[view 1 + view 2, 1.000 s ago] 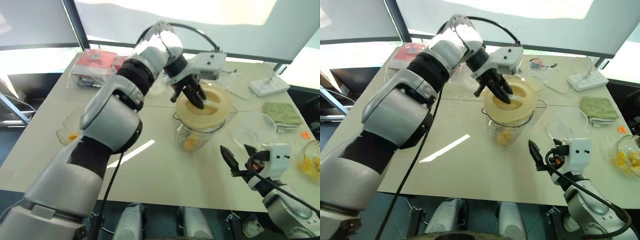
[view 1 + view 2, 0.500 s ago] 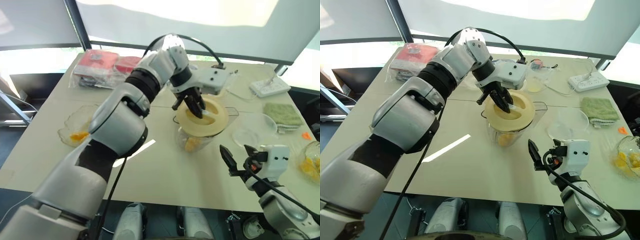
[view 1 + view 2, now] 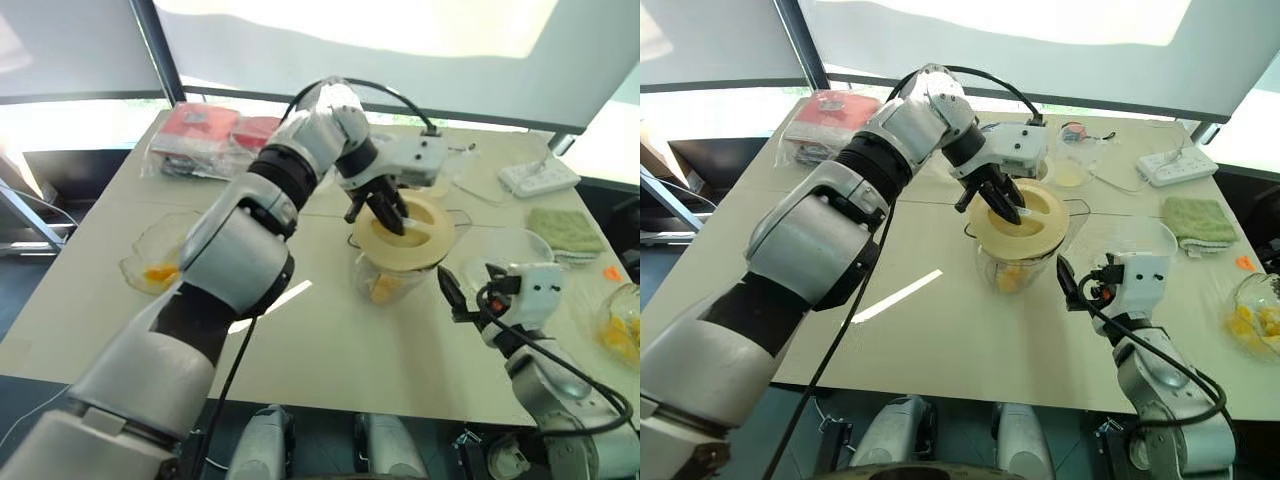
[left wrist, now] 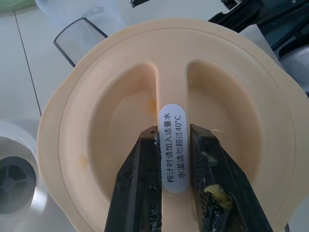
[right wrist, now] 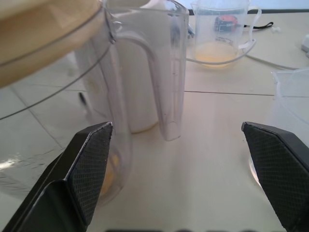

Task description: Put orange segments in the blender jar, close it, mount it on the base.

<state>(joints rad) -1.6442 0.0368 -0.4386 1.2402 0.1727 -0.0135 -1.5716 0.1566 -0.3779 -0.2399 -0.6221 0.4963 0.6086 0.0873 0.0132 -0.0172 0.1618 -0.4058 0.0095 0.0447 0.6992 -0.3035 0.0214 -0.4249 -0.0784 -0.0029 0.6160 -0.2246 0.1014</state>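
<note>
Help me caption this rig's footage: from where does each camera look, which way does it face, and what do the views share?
Left eye view: on the head, facing forward and down over the table; both arms, left pincer and right pincer show.
Right eye view: its stereo twin, same scene.
Left wrist view: on the left wrist, facing down onto the lid; left pincer clamps its ridge.
Right wrist view: on the right wrist, level toward the blender jar; right pincer open.
Shared: all four show the lid.
</note>
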